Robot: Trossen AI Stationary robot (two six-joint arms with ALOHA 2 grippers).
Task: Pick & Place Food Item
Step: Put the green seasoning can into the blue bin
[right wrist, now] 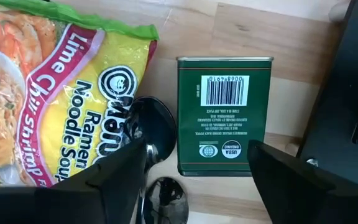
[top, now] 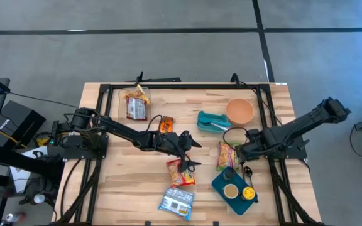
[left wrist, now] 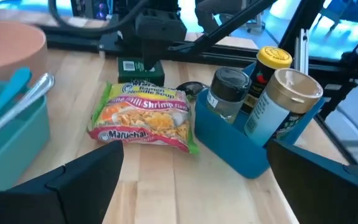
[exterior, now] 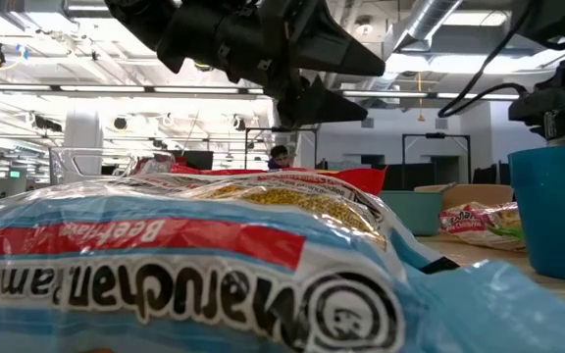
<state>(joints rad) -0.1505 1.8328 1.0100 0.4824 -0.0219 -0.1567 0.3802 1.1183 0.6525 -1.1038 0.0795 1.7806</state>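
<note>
A dark green metal tin [right wrist: 224, 116] lay flat on the wooden counter [right wrist: 278, 34], beside a yellow ramen noodle packet [right wrist: 55, 87]. The right gripper [right wrist: 197, 180] hung open above them.

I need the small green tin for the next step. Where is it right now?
In the right wrist view the green tin lies flat on the table, right of centre, just ahead of the open right pincer, beside the Lime Chili Shrimp ramen packet.

Left arm stretched across the counter toward centre, left tool [top: 190, 155] fingers spread apart, empty; right arm angled in from the right, right tool [top: 244, 152] pointing down, fingers parted
</note>
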